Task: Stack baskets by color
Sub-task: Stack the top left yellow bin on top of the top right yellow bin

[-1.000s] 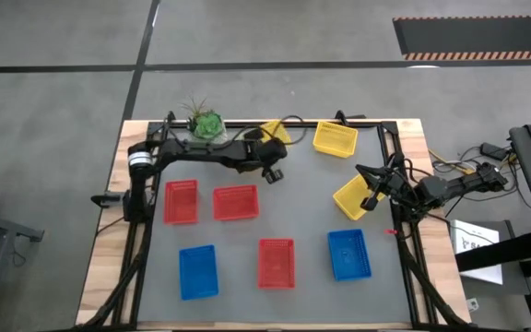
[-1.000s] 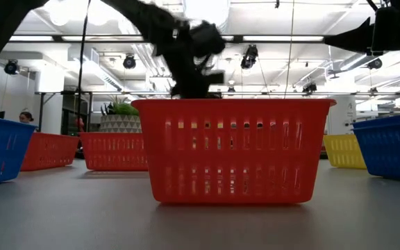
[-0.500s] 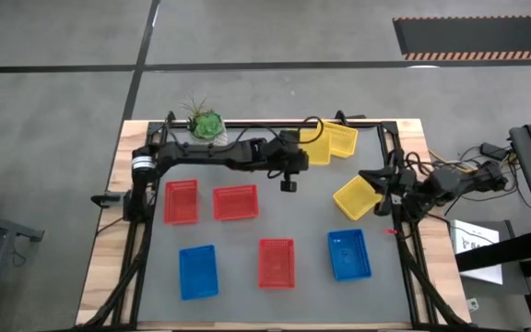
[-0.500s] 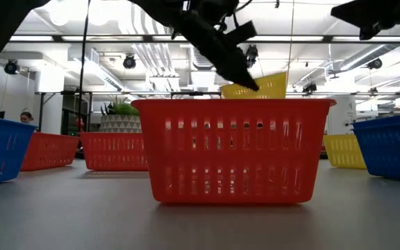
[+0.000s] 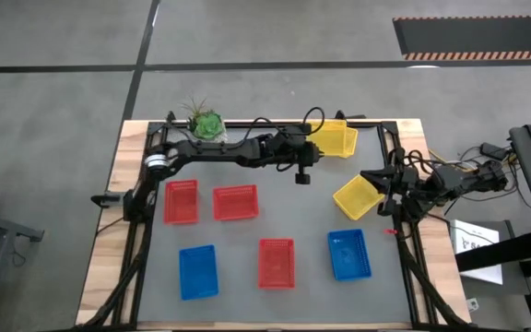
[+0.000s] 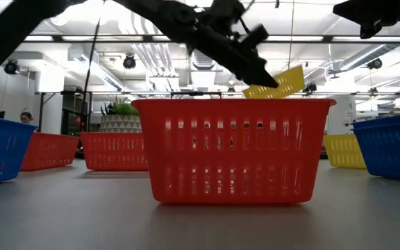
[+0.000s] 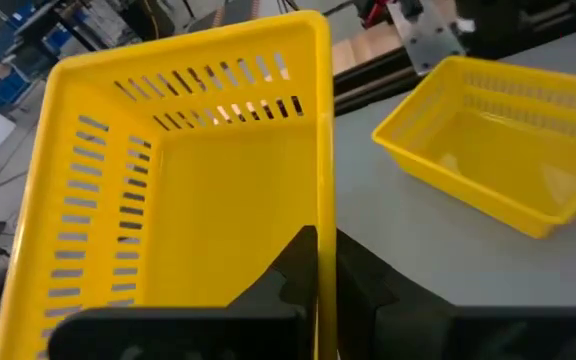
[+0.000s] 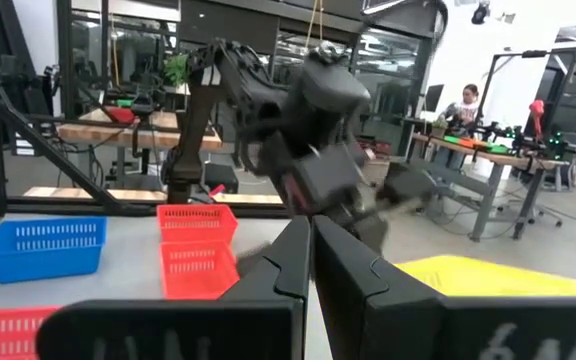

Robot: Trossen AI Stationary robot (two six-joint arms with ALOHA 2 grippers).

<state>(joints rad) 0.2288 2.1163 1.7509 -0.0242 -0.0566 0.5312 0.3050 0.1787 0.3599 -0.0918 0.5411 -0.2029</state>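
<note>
The yellow basket (image 7: 168,200) looks light and fairly stiff, its slotted plastic walls thin and probably slippery, so the rim edge is the natural place to pinch. The left pincer (image 7: 323,285) is clamped on exactly that rim, arm stretched toward the upper middle of the high view, holding the basket tilted in the air just beside a second yellow basket (image 5: 339,140). The right pincer (image 8: 311,265), closed and empty, hovers by a third yellow basket (image 5: 356,197) on the counter (image 5: 302,221) at right.

Left arm stretches far across, its gripper (image 5: 313,148) clamped tight; right gripper (image 5: 373,189) closed too, wrist bent inward
</note>
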